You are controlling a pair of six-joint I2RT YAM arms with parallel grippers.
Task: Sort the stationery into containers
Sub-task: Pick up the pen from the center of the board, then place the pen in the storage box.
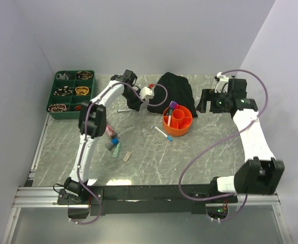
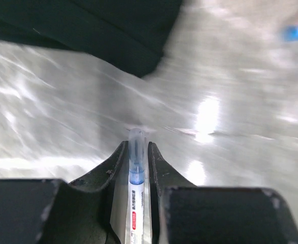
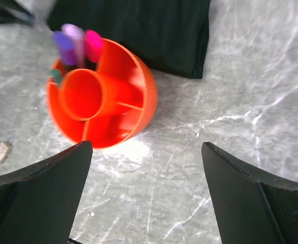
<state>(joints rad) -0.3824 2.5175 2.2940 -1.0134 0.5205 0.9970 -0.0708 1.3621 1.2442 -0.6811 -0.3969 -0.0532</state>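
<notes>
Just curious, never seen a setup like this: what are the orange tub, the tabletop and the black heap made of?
Orange tub: likely moulded plastic; smooth, uniform colour, thin dividers.
Tabletop: grey marble look with white veins, glossy glare; real stone or printed laminate unclear.
Black heap: matte cloth, seemingly soft, folded edges.

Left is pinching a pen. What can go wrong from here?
The white pen lies lengthwise between the fingers of the left gripper, so it may slide out in transit.
Several markers already stand in the orange tub; the pen could snag on them.
The open right gripper hovers by the tub, so the arms may clash.
</notes>
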